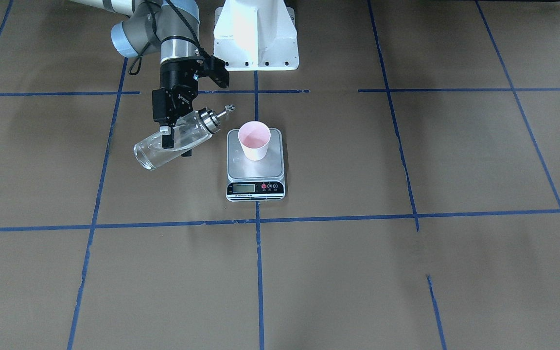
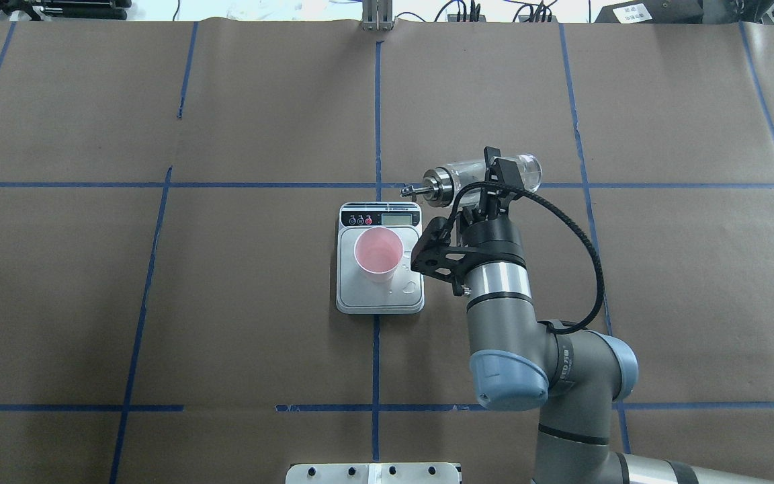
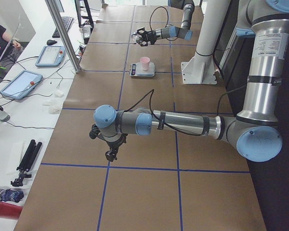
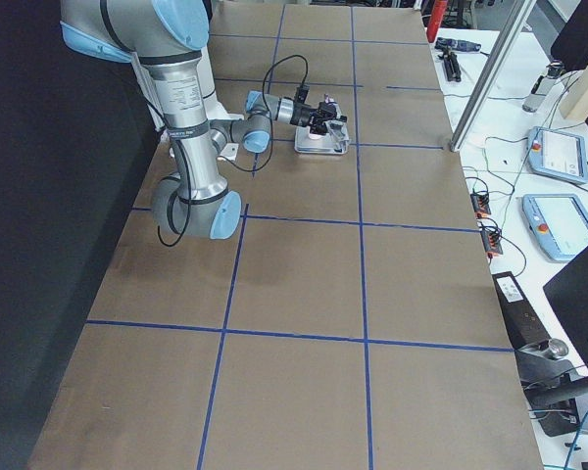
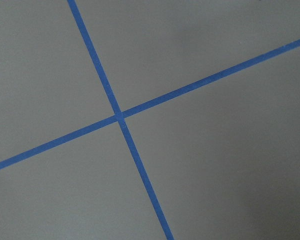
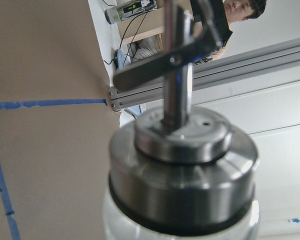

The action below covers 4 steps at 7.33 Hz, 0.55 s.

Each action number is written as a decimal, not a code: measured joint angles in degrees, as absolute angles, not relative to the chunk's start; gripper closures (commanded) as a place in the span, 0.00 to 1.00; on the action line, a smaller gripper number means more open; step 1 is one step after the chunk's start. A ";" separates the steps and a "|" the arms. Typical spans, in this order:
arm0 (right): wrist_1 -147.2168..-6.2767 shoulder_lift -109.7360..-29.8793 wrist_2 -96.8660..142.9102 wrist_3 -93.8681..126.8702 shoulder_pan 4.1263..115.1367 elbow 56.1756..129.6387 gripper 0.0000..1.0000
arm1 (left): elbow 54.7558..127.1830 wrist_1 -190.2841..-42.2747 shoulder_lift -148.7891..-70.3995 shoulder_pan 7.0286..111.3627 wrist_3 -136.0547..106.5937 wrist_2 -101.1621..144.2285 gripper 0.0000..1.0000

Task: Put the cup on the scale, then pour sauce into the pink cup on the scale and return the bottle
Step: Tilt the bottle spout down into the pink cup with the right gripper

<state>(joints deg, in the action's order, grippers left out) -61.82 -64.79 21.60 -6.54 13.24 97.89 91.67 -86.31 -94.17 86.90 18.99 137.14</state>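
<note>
Tabletop [image 1: 406, 272]: matt brown paper, ruled into squares by blue tape [image 1: 260, 272].
Scale [image 1: 255, 170]: flat and square, with a brushed-steel platform and a black front strip carrying a small display; it sits near the tabletop's middle.
Cup [image 1: 254, 140]: pale pink paper, tapered, upright on the platform; I judge it light and easy to tip or crush.
Bottle [image 1: 151, 151]: clear glass cylinder with a shiny metal cap [image 1: 209, 119] and thin spout [image 1: 227, 110]; held in the air, tilted near level, spout towards the cup but beside the scale, not over the rim.
Sauce: colourless (hard to make out through the glass).
Handling: the glass is stiff and smooth, likely slippery and breakable; mid-body looks the soundest place to hold it, clear of the cap.
Right tool [image 1: 177, 146]: fingers closed across the bottle's mid-body.
Left tool [image 3: 111, 153]: well apart, over bare paper; I cannot tell how far open it is.
</note>
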 measured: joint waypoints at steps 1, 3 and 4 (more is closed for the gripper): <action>-61.95 -64.57 19.98 -8.15 12.69 96.68 1.00 | 91.66 -86.31 -94.25 87.02 18.99 137.12 0.00; -62.03 -64.54 17.18 -9.42 11.59 94.92 1.00 | 91.67 -86.31 -94.35 87.08 18.98 137.05 0.00; -62.03 -64.61 15.73 -10.62 11.18 94.38 1.00 | 91.69 -86.31 -94.40 87.12 18.98 137.03 0.00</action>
<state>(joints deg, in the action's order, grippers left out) -62.03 -64.61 15.73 -10.62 11.18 94.38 91.69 -86.31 -94.40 87.12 18.98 137.03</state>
